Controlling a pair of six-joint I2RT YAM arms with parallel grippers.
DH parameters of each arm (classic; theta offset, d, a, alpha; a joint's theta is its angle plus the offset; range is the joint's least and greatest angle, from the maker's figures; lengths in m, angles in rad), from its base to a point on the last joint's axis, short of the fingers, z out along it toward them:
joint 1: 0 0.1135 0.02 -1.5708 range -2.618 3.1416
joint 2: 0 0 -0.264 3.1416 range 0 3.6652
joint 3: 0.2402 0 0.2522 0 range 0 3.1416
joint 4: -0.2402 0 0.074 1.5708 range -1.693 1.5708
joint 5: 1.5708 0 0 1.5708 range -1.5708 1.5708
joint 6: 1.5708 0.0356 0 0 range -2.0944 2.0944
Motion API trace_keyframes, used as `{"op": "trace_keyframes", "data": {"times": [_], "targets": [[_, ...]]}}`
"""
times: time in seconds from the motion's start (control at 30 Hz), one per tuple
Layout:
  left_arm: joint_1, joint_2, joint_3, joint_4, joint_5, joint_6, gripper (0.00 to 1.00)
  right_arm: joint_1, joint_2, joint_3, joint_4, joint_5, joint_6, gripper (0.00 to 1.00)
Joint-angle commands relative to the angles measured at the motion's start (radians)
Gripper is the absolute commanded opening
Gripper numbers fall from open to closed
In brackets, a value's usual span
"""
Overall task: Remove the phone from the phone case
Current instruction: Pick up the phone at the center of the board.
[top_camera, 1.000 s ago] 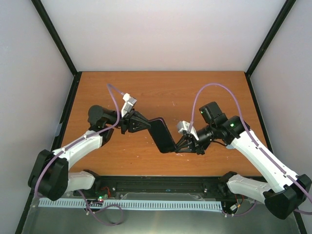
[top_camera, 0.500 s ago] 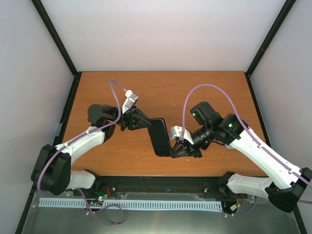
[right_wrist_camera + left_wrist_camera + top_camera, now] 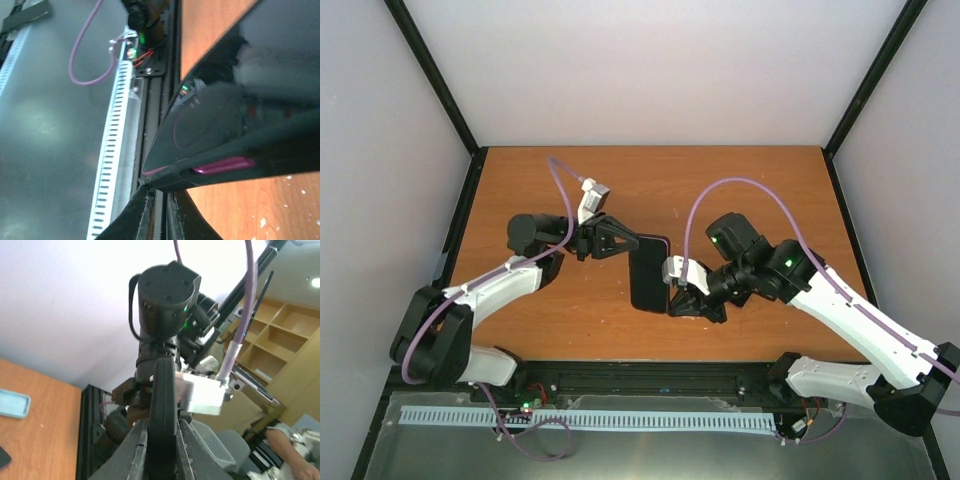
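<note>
A dark phone [image 3: 648, 272] in a black phone case with magenta trim hangs above the table between both arms. My left gripper [image 3: 628, 243] is shut across the far end of it. In the left wrist view the phone [image 3: 164, 405] stands edge-on, squeezed between both fingers [image 3: 140, 450] of that gripper [image 3: 162, 442]. My right gripper [image 3: 672, 300] holds the near right corner. The right wrist view shows its tips [image 3: 159, 192] pinched on the phone case's corner lip [image 3: 167, 180], under the glossy screen [image 3: 215, 125] and a magenta side button [image 3: 225, 164].
The orange table [image 3: 740, 190] is ringed by a black frame, with a black rail and a white slotted strip [image 3: 580, 418] along the near edge. A light blue case-like object [image 3: 12, 404] lies on the table in the left wrist view.
The phone has swung from a slant to nearly straight in the top view. Both grippers moved with it, and the right one has tightened slightly on the corner.
</note>
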Motion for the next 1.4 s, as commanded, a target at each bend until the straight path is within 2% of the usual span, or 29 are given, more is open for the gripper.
{"op": "trace_keyframes", "data": {"times": [0.0, 0.27, 0.5, 0.53, 0.57, 0.67, 0.7, 0.77, 0.83, 0.9, 1.13, 1.27, 1.37], "targets": [[-0.035, -0.073, -0.01, -0.056, -0.089, 0.083, 0.0, -0.065, -0.013, 0.002, 0.314, 0.103, 0.137, 0.03], [-0.035, -0.167, -0.046, -0.187, -0.15, 0.176, 0.0, -0.152, -0.017, -0.022, 0.343, 0.194, 0.204, 0.03], [-0.03, -0.268, -0.037, -0.43, -0.246, 0.34, 0.0, -0.202, -0.049, -0.044, 0.306, 0.215, 0.193, 0.05], [-0.029, -0.28, -0.029, -0.494, -0.269, 0.369, 0.0, -0.202, -0.059, -0.047, 0.292, 0.191, 0.176, 0.12], [-0.029, -0.293, -0.025, -0.538, -0.296, 0.397, 0.0, -0.204, -0.07, -0.048, 0.277, 0.17, 0.162, 0.31], [-0.025, -0.342, -0.027, -0.679, -0.426, 0.48, 0.0, -0.21, -0.092, -0.038, 0.197, 0.022, 0.074, 0.72], [-0.023, -0.357, -0.029, -0.713, -0.482, 0.5, 0.0, -0.21, -0.087, -0.029, 0.147, -0.054, 0.022, 0.82], [-0.02, -0.379, -0.036, -0.755, -0.549, 0.524, 0.0, -0.21, -0.069, -0.014, 0.044, -0.178, -0.082, 0.92], [-0.019, -0.381, -0.049, -0.737, -0.557, 0.522, 0.0, -0.21, -0.049, -0.013, 0.001, -0.244, -0.132, 0.93], [-0.019, -0.361, -0.047, -0.723, -0.532, 0.516, 0.0, -0.21, -0.029, -0.01, 0.013, -0.277, -0.13, 0.88], [-0.019, -0.327, -0.091, -0.584, -0.476, 0.441, 0.0, -0.21, 0.053, 0.028, 0.179, -0.226, 0.027, 0.68], [-0.019, -0.342, -0.088, -0.624, -0.484, 0.462, 0.0, -0.21, 0.089, 0.053, 0.195, -0.186, 0.068, 0.62], [-0.019, -0.363, -0.061, -0.716, -0.492, 0.517, 0.0, -0.223, 0.096, 0.082, 0.182, -0.114, 0.082, 0.62]]}}
